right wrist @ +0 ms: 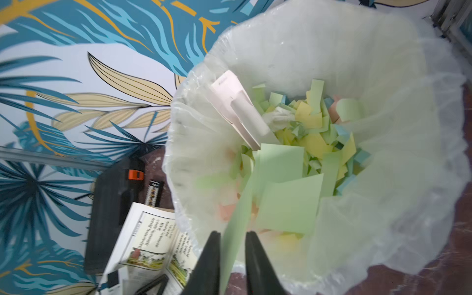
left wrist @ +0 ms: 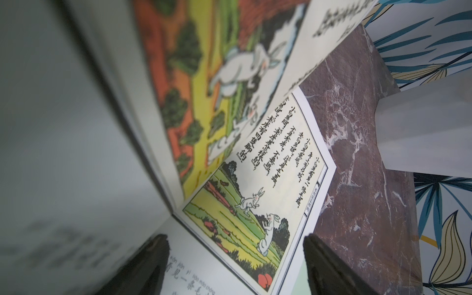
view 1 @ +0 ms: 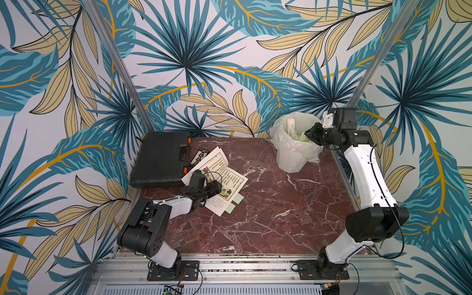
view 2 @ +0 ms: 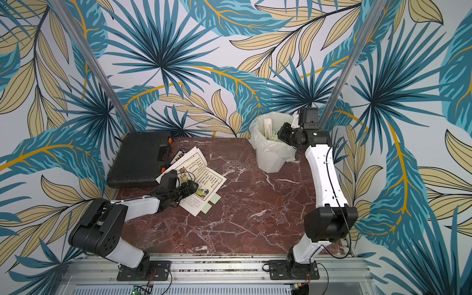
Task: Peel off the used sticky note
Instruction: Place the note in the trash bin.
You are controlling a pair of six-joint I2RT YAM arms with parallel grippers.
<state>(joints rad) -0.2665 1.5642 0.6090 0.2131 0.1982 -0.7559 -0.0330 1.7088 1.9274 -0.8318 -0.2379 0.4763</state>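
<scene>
R hand (right wrist: 232, 235) hangs over bin (right wrist: 383, 63) at far R of bench (view 1: 268, 217), arm stretched fwd, fingers slightly apart w/ green sticky note (right wrist: 237, 217) between them; L hand (left wrist: 235, 237) wide apart, low over open book (left wrist: 255, 204), elbow bent

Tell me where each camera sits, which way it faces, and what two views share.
Top views: high at the front, looking down and forward over the table; left arm and right arm show whole.
Left wrist: low over the open book, looking along its page; left gripper fingertips show, wide apart.
Right wrist: above the bin, looking down in; right gripper fingers parted around a green sticky note.
Shared: both wrist views show the book; the right wrist and top views share the bin.
</scene>
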